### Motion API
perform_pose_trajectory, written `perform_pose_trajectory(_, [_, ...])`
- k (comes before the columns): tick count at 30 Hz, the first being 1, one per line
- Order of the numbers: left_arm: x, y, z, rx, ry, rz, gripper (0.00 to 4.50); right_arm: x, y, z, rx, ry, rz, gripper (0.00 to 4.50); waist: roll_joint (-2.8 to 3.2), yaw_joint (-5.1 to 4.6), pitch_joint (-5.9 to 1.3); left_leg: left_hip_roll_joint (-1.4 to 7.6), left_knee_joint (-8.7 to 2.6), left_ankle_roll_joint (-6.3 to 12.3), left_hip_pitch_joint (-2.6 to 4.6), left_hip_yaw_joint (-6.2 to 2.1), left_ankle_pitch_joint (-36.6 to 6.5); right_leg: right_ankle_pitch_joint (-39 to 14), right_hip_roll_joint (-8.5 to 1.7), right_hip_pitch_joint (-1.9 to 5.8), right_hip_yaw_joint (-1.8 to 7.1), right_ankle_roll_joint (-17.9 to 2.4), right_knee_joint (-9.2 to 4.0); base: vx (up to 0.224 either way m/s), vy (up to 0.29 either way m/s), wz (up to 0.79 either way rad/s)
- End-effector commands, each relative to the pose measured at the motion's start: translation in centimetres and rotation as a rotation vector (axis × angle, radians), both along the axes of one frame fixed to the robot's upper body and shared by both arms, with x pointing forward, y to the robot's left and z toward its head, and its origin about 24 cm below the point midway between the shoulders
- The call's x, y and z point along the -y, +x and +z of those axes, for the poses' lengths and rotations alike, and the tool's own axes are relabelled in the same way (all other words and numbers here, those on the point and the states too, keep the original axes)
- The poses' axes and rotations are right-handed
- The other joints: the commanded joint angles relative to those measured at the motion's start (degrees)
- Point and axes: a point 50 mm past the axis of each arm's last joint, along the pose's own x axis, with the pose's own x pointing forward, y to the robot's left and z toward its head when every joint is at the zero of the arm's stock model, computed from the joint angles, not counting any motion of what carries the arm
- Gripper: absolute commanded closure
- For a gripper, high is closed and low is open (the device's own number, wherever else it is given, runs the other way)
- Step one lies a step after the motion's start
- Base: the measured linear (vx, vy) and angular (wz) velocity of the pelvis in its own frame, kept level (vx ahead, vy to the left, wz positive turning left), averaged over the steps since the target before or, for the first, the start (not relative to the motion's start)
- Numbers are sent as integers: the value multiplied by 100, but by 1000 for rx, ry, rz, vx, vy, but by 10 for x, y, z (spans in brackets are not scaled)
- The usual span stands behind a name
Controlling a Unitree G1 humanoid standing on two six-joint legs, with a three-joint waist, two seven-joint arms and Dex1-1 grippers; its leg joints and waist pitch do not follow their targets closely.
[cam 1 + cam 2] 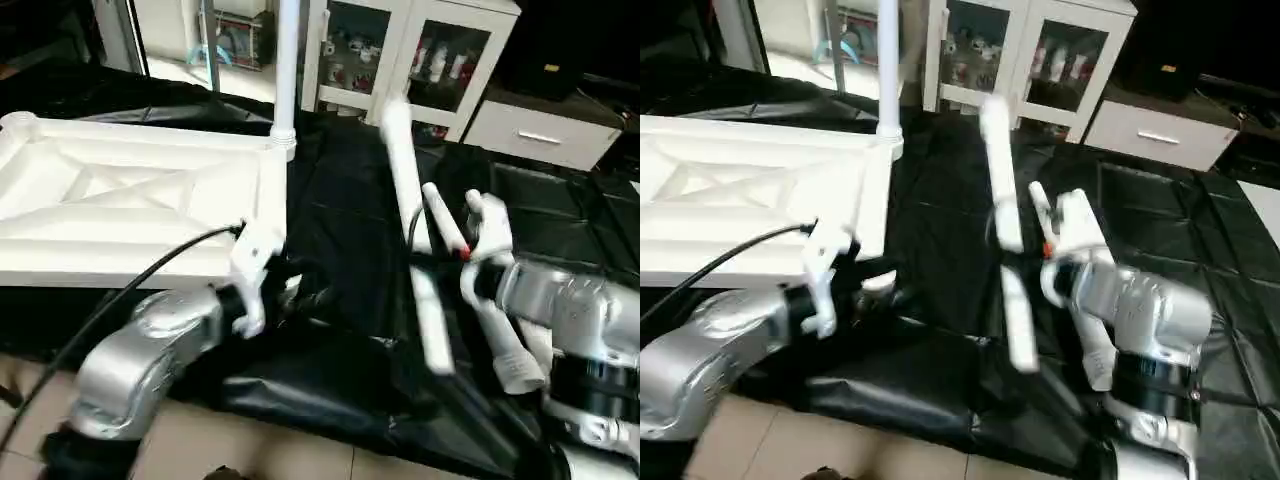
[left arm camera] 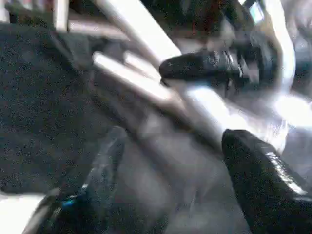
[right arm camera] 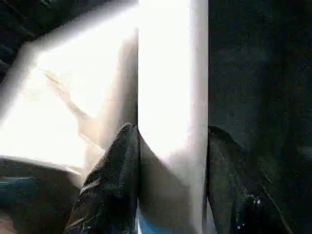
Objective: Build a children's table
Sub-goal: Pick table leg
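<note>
One tabletop [image 1: 130, 210] — three tube legs [image 1: 412, 230] — two pincers [image 1: 262, 290].

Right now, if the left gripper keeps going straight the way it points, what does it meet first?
Probably the white leg held in the right gripper, which crosses ahead of the open left gripper. Depth is unclear, so it may pass short.

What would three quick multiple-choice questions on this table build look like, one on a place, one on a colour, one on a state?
1. Where does the upright leg stand?
A. On the floor
B. In a far corner socket of the top
C. Inside the cabinet

2. What colour is the sheet under the top?
A. Black
B. Red
C. Yellow

3. What is the right tool doing?
A. Hanging open and empty
B. Pressing a drawer
C. Gripping a loose leg

Key: B, its foot sits in the corner socket; A, dark sheet all around; C, both fingers flank the white tube.
</note>
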Motion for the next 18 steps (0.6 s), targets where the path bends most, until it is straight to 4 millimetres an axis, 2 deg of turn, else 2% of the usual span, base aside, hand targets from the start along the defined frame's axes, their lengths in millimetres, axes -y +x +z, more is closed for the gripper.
perform_pose_trajectory(1, [11,4,6,-45,-79,-11,58,2,3,29,143,105,-13,305,12,29,-339,168,-435,-357,182,16,-643,69,-196,134,54,-1100,-410,0,0,0])
perform_pose_trajectory(3, [24,8,12,-50,-137,-37,39,-4,3,40,185,183,15,305,-9,61,-339,167,-437,-365,183,21,-609,100,-183,134,53,-1018,-412,0,0,0])
perform_pose_trajectory(4, [29,11,12,-66,-153,-37,33,-10,2,43,201,200,37,305,-20,71,-332,160,-437,-329,160,18,-505,220,-183,150,59,-933,-412,0,0,0])
perform_pose_trajectory(7, [38,15,15,-108,-214,-43,14,-22,-1,45,225,210,72,305,-15,73,-349,150,-433,-343,157,15,-278,506,-170,171,54,-774,-410,0,0,0])
perform_pose_trajectory(8, [41,15,18,-128,-258,-48,5,-25,-2,46,233,212,70,305,25,76,-354,150,-436,-364,156,4,-264,542,-177,173,53,-782,-399,0,0,0])
perform_pose_trajectory(10, [44,13,19,-150,-288,-67,0,-28,-2,48,242,221,69,305,0,76,-357,154,-442,-434,150,-3,-278,568,-173,186,42,-810,-406,0,0,0])
perform_pose_trajectory(13, [48,8,21,-178,-291,-115,0,-33,-4,51,259,246,68,305,31,78,-346,155,-455,-511,167,-10,-404,447,-165,175,40,-699,-415,0,0,0])
perform_pose_trajectory(16, [46,8,15,-196,-241,-115,0,-33,-3,54,267,273,36,305,95,68,-347,146,-469,-583,165,-27,-471,422,-156,170,37,-549,-418,0,0,0])
perform_pose_trajectory(18, [43,9,14,-223,-246,-115,28,-32,-3,55,269,279,11,305,111,58,-351,140,-472,-645,168,-29,-505,410,-147,160,31,-523,-414,0,0,0])
